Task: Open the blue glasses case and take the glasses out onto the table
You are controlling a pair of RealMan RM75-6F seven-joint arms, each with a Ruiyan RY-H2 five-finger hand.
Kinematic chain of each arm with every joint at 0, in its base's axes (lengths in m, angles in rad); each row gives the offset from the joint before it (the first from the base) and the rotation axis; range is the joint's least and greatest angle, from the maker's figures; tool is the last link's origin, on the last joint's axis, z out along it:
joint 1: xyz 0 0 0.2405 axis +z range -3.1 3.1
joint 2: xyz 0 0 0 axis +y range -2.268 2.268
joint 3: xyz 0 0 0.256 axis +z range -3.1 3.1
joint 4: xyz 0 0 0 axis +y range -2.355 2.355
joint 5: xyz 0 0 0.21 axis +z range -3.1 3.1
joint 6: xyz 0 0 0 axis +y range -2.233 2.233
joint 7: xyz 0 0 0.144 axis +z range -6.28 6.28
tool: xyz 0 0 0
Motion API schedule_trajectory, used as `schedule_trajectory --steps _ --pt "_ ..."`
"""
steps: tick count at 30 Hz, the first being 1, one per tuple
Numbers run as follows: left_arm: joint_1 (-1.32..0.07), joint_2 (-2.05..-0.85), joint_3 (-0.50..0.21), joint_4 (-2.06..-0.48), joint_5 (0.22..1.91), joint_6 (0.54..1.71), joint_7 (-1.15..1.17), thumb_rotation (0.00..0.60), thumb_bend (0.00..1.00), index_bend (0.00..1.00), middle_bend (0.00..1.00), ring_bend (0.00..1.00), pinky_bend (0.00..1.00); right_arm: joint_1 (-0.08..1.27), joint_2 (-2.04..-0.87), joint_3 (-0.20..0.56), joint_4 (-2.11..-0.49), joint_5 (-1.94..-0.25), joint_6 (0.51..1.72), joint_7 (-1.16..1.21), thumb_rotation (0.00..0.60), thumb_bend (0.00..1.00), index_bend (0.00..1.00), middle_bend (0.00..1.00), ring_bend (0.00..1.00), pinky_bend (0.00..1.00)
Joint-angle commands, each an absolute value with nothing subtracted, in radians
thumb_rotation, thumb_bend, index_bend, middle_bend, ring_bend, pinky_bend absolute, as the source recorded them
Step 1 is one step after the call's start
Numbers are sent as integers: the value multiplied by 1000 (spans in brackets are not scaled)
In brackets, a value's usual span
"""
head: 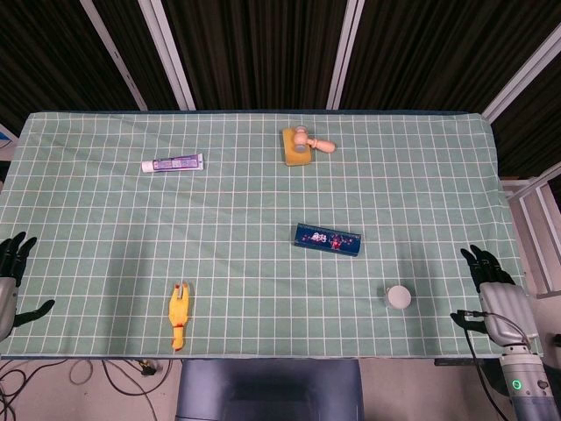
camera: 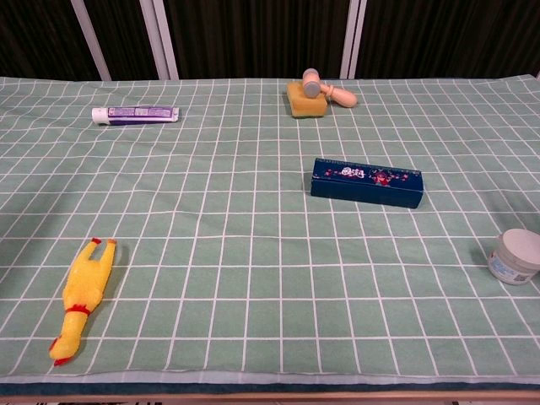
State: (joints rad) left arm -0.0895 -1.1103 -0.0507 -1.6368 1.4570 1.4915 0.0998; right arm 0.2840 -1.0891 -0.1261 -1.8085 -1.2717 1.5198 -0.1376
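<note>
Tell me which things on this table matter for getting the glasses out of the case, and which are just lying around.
For the job:
blue glasses case, lid closed
left robot hand, open
right robot hand, open

Just lying about:
toothpaste tube
yellow sponge
wooden mallet, resting on the sponge
rubber chicken
small white jar

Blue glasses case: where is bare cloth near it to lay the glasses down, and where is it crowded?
Bare cloth lies left of the blue glasses case, between it and the rubber chicken, and in front toward the near edge. It is tighter on the right front, by the white jar, and far behind, at the sponge with the wooden mallet.
</note>
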Motion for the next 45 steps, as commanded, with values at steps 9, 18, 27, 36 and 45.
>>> schedule_trajectory --steps 9,18,27,36,45 --pt "-87 -1119 -56 -1628 1457 1500 100 600 0 0 0 0 0 277 -1087 -86 -1853 -1292 1473 -182 600 112 0 0 0 248" --pt "-90 -1115 -60 -1632 1446 1490 94 600 0 0 0 0 0 419 -1079 52 -2031 -1102 1276 -308 600 112 0 0 0 248" --pt "-95 -1110 -61 -1633 1445 1477 78 600 0 0 0 0 0 661 -1287 208 -1910 -848 1155 -568 600 113 0 0 0 248" --pt "-101 -1105 -66 -1635 1435 1462 63 600 0 0 0 0 0 780 -1506 242 -1670 -736 1124 -663 600 113 0 0 0 248" --pt "-105 -1103 -70 -1637 1418 1447 57 600 0 0 0 0 0 841 -1631 242 -1499 -677 1079 -701 600 113 0 0 0 248"
